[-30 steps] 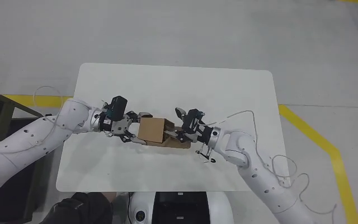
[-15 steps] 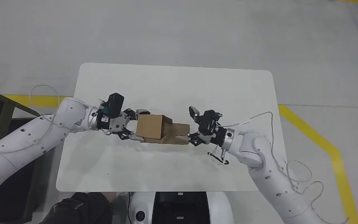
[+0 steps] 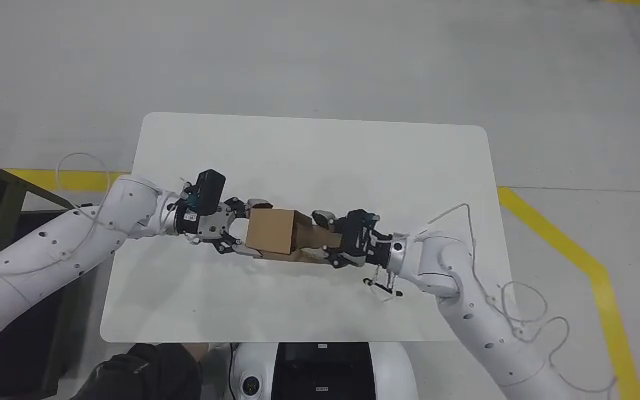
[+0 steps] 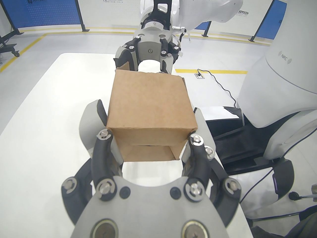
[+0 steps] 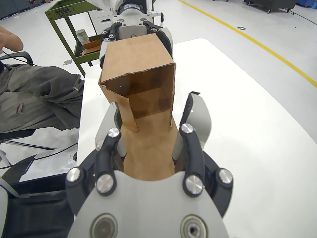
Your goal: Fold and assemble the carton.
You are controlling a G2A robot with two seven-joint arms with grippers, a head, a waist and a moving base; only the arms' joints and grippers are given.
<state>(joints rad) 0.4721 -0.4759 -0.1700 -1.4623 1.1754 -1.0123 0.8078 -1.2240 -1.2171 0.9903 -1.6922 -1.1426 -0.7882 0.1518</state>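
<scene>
Overhead camera looks down from well above onto the white counter (image 3: 320,150). Left wrist camera sits close behind the left tool (image 4: 148,115), right wrist camera behind the right tool (image 5: 153,105); they face each other, sharing the carton (image 3: 270,232) between.

left arm (image 3: 75,240): glossy white rounded shells; a thin white cable (image 3: 70,162) loops off it at the left of the top view. right arm (image 3: 465,295): same white shells, with a thin cable (image 3: 520,300) looping at lower right. each wrist carries a black camera block (image 3: 210,186).
left gripper (image 4: 148,115): grey metal base plate, black linkage bars, silver round-head screws and pins, pale grey curved fingers (image 4: 88,120) with black pads.
right gripper (image 5: 153,107): same build; two bearing holes (image 5: 102,226) low in the plate.
torso shell (image 4: 279,82): white, with a small grey printed mark.
</scene>
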